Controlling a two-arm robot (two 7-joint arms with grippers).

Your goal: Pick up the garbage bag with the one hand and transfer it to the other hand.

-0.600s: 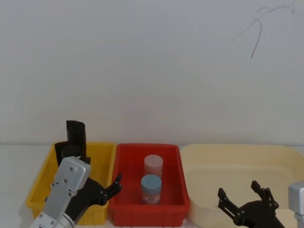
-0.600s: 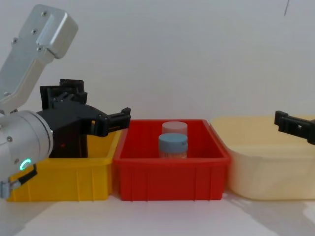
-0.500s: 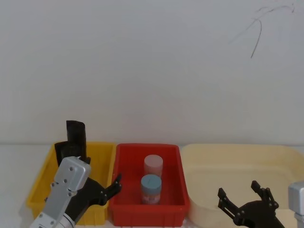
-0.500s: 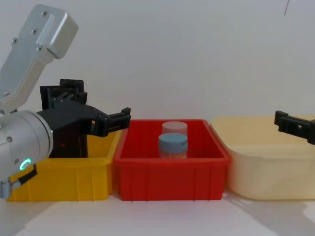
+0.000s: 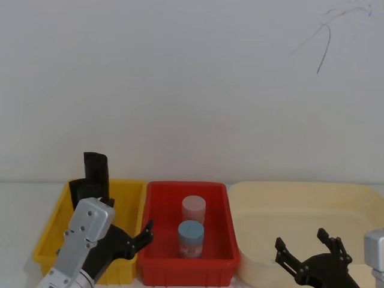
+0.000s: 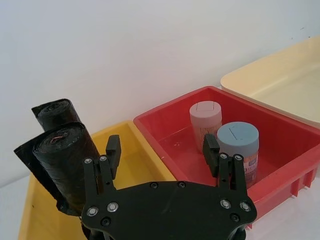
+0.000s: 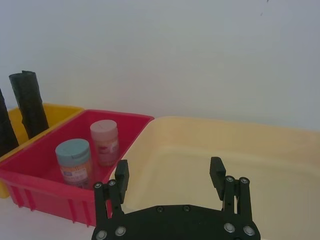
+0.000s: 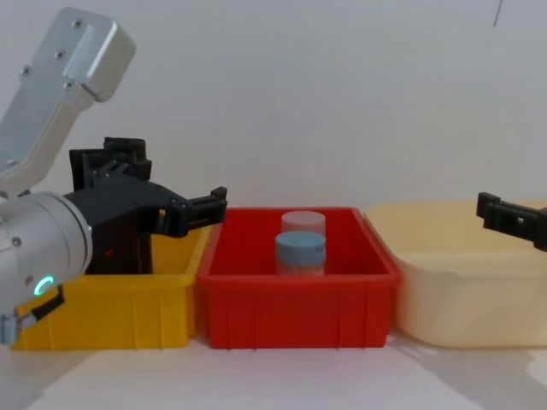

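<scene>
Background: plain white wall, white desk [image 8: 282, 380] with three bins side by side.
Garbage bag [image 5: 96, 170]: black roll standing upright at the back of the yellow bin [image 5: 129, 198], poking well above the rim.
Next to it: a second black roll [image 5: 76, 191], touching or just about.
Left gripper [image 6: 161, 146]: green-lit arm, hanging over the yellow bin's near side, just in front of the rolls. Fingers spread wide, gripping nothing.
Right gripper [image 7: 169, 167]: low by the near edge of the cream bin [image 5: 300, 189], fingers wide too, empty.
Red bin [image 5: 186, 185]: middle one, with a pink-lidded jar [image 5: 194, 207] behind a blue-lidded jar [image 5: 191, 237].
</scene>
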